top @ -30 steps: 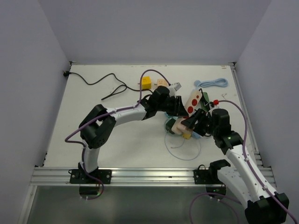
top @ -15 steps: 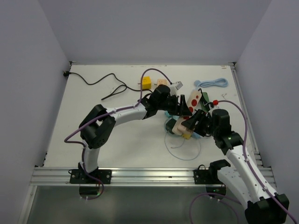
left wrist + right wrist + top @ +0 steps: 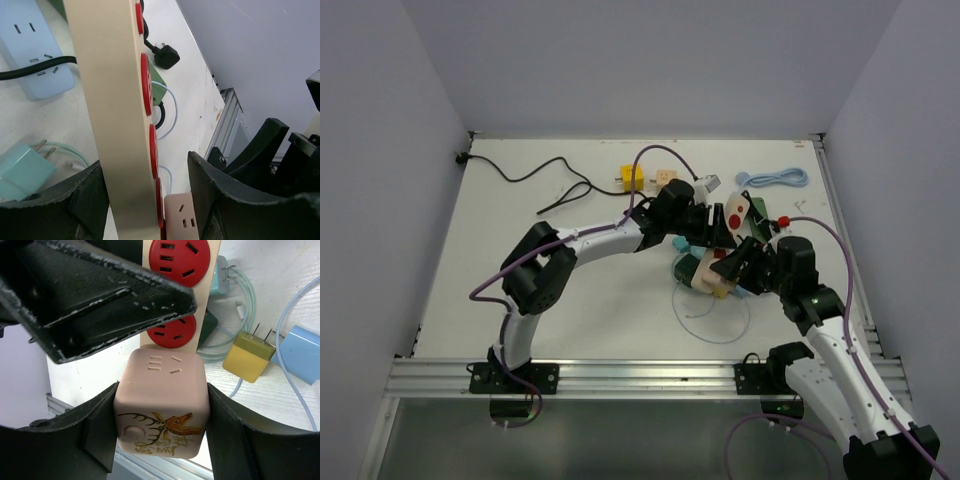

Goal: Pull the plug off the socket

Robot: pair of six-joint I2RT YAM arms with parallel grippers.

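Plug [image 3: 161, 405], a pink cube clamped in the right claw [image 3: 161, 426], sits on the outlet face near the end of the cream red-outlet socket [image 3: 112, 110], whose long axis runs through the open, ungripping left claw [image 3: 149, 200].

pink deer-print cube [image 3: 161, 390], cream strip [image 3: 107, 100], red outlets [image 3: 176, 255]

Smooth matt plastic pink plug cube [image 3: 160, 390] with printed deer, satin cream plastic strip [image 3: 107, 100], glossy red outlet faces [image 3: 177, 257], matt black plastic fingers [image 3: 235, 430], white matt faintly grained worktop [image 3: 520, 260], brushed metal rail [image 3: 620, 375]
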